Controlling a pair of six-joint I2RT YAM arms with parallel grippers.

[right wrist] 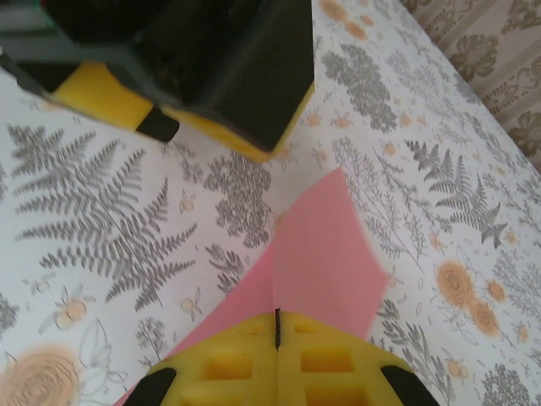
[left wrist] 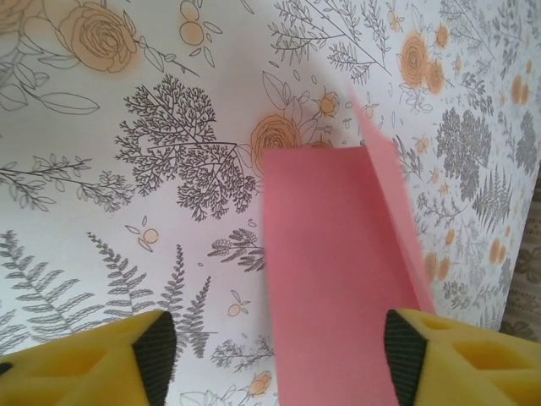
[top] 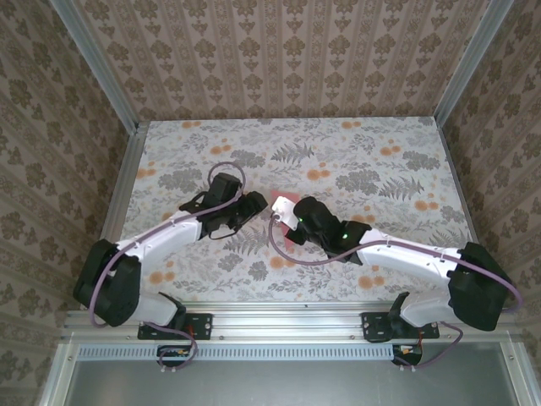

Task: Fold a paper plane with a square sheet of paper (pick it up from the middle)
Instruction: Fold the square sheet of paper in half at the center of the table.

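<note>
The salmon-pink sheet of paper (top: pixel 285 200) is held up over mid-table, folded along a centre crease. In the right wrist view the sheet of paper (right wrist: pixel 325 245) narrows to a point away from me, and my right gripper (right wrist: pixel 277 326) is shut on its near end, the crease running into the seam between the yellow fingers. My left gripper (left wrist: pixel 279 347) stands open low over the sheet of paper (left wrist: pixel 330 271), which lies between its fingers, close to the right pad (left wrist: pixel 404 351), with one flap raised. From above, the left gripper (top: pixel 258 205) and the right gripper (top: pixel 281 211) nearly meet.
The table (top: pixel 380 169) carries a grey fern and orange flower print. Metal rails and patterned walls (top: pixel 279 51) close it in at the left, right and back. The left arm's black housing (right wrist: pixel 228 59) hangs just beyond the paper's tip.
</note>
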